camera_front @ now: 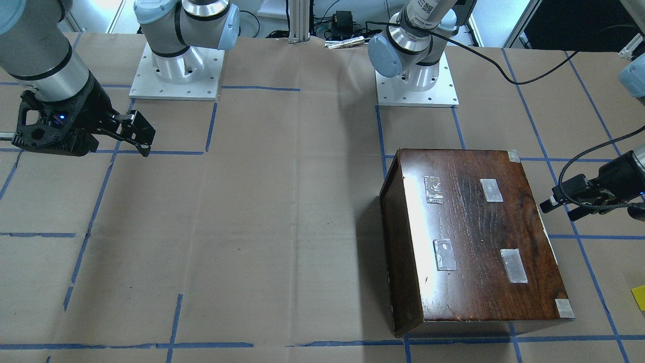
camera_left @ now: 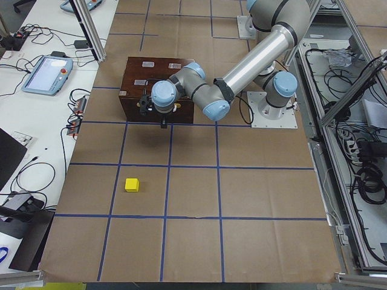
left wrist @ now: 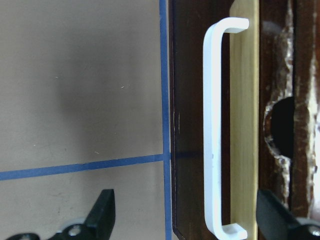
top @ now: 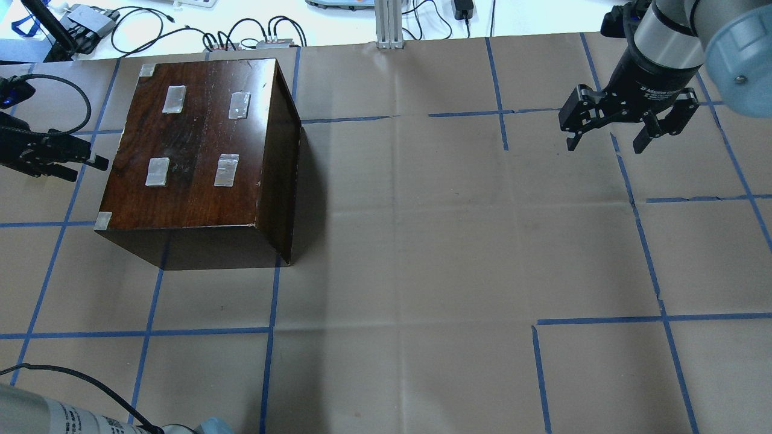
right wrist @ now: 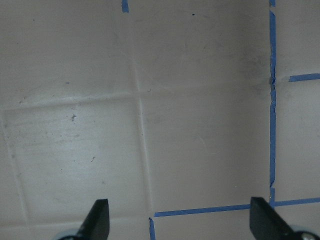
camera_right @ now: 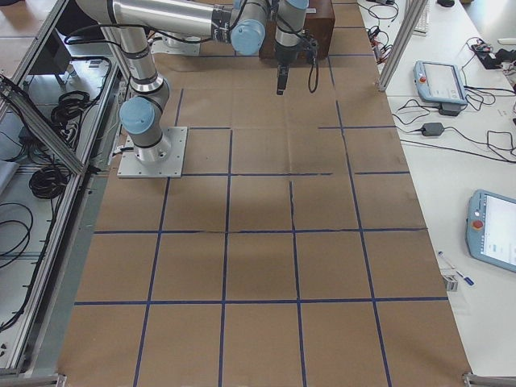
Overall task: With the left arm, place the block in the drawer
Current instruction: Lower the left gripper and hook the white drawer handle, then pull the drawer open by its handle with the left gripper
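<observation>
The yellow block (camera_left: 132, 185) lies on the brown paper well away from the box; only its edge shows in the front-facing view (camera_front: 639, 297). The drawer is shut in the dark-brown box (top: 199, 144). Its dark front panel (left wrist: 187, 100) carries a white handle (left wrist: 212, 130) and a finger hole (left wrist: 282, 130). My left gripper (top: 90, 166) is open and empty. It points at the drawer front, just short of it, and its fingertips (left wrist: 102, 212) straddle the handle. My right gripper (top: 606, 144) is open and empty, far from the box.
Blue tape lines grid the paper-covered table (top: 422, 241). The two arm bases (camera_front: 176, 70) (camera_front: 415, 80) stand at the robot's side. Cables and power bricks (top: 253, 36) lie past the far edge. Teach pendants rest on the side benches (camera_left: 45, 72).
</observation>
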### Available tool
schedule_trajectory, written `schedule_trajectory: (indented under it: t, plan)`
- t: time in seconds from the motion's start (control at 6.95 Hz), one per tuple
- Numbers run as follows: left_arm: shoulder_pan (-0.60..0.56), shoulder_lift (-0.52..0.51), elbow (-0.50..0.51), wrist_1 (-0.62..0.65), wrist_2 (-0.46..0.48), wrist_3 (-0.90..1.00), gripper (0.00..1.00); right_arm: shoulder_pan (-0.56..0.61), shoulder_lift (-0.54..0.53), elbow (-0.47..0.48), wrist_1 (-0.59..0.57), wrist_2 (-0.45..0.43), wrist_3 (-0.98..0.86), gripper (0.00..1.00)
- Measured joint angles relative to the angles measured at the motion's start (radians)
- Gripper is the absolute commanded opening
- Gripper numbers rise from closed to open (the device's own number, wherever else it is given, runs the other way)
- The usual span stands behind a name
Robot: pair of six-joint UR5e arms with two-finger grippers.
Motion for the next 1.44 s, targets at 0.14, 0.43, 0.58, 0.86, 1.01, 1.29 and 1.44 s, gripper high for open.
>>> schedule_trajectory:
  t: [0.14,0.43,0.58,0.86,1.01,1.29,1.44]
  plan:
    - [-0.001,-0.011,0.0,0.006,-0.001,0.002,0.99,0.0,0.0,-0.001,0.0,0.0,0.0,1.0]
    - [-0.006,-0.034,-0.003,0.013,0.001,0.002,0.98,0.0,0.0,-0.001,0.0,0.0,0.0,1.0]
    - [-0.009,-0.047,-0.005,0.019,0.002,0.0,0.98,0.0,0.0,-0.001,0.0,0.0,0.0,1.0]
    - [-0.011,-0.068,-0.007,0.041,0.006,-0.001,0.99,0.0,0.0,-0.001,0.0,0.0,0.0,1.0]
    - [-0.011,-0.075,-0.008,0.063,0.008,-0.003,0.99,0.0,0.0,-0.001,0.0,0.0,0.0,1.0]
    - [-0.01,-0.078,-0.007,0.078,0.01,-0.004,0.99,0.0,0.0,-0.001,0.0,0.0,0.0,1.0]
    - [-0.009,-0.078,-0.005,0.08,0.011,-0.004,0.99,0.0,0.0,-0.001,0.0,0.0,0.0,1.0]
